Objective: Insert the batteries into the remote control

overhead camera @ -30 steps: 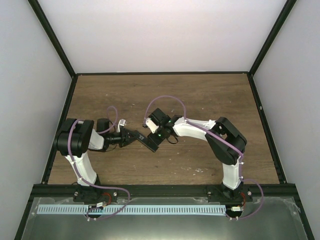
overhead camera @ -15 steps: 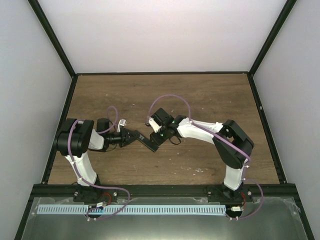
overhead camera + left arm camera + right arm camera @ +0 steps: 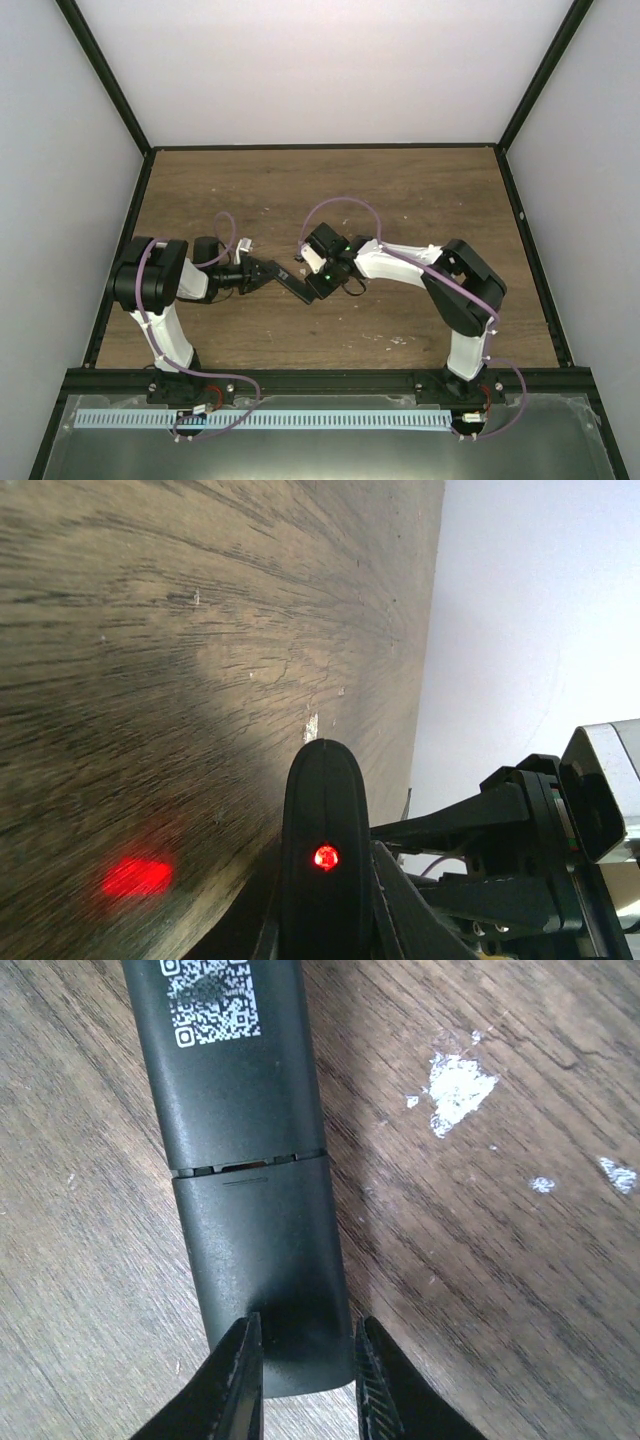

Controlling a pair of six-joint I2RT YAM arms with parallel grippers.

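The remote control [image 3: 294,282] is a slim black bar held above the wooden table between the two arms. My left gripper [image 3: 268,272] is shut on one end of it. In the left wrist view the remote [image 3: 322,810] sticks out from between the fingers [image 3: 392,900] with a red light glowing on its tip. My right gripper [image 3: 318,284] is at the other end. In the right wrist view the remote's back [image 3: 240,1070] shows a QR label and a seam above the battery cover [image 3: 262,1250]. The right gripper [image 3: 305,1365] stands narrowly open over the cover's end. The batteries are out of view.
White scuffs [image 3: 458,1085] mark the wood right of the remote. A red glow [image 3: 135,877] lies on the table under the left gripper. Black frame posts and white walls enclose the table [image 3: 420,200]. A small white plug [image 3: 246,244] hangs by the left arm.
My right gripper has slid a little right and nearer along the remote's end, and its jaws have narrowed. The left gripper has kept still with the remote.
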